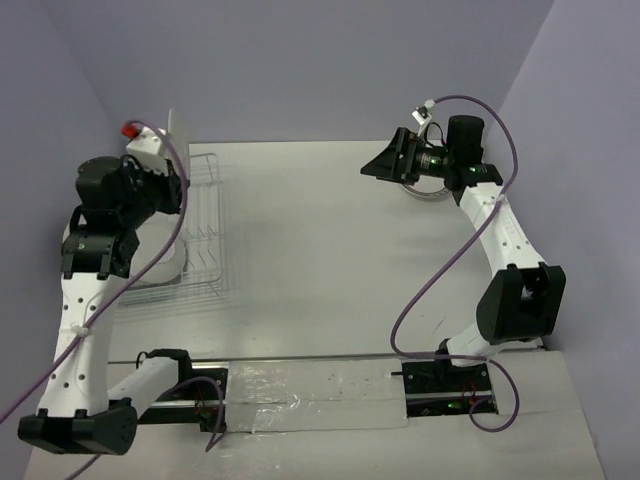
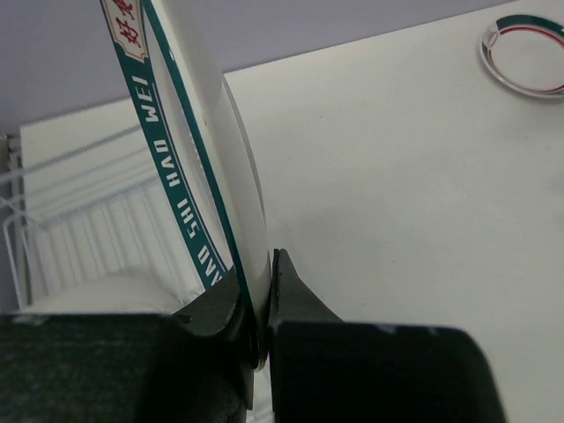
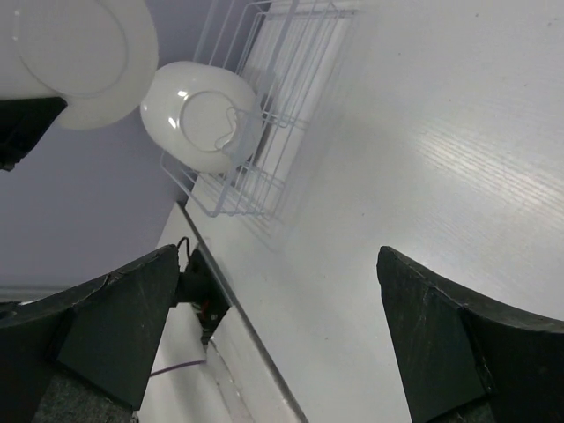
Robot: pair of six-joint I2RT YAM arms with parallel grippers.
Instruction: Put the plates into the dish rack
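My left gripper (image 1: 170,165) (image 2: 260,282) is shut on the lower rim of a teal-rimmed plate (image 2: 189,141) (image 1: 178,130) (image 3: 79,53), held upright and edge-on above the far end of the dish rack (image 1: 215,200) (image 2: 79,220) (image 3: 282,97). One white plate (image 3: 198,119) (image 1: 165,262) stands in the rack's near end, underside showing. Another teal-and-red rimmed plate (image 2: 529,57) (image 1: 432,193) lies flat on the table at the far right, partly hidden under my right arm. My right gripper (image 1: 385,165) (image 3: 278,256) hangs open just left of that plate, with nothing between its fingers.
The rack sits at the table's left side against the purple wall. Purple cables loop from both arms. A taped strip and mounting rail (image 1: 320,385) run along the near edge between the arm bases.
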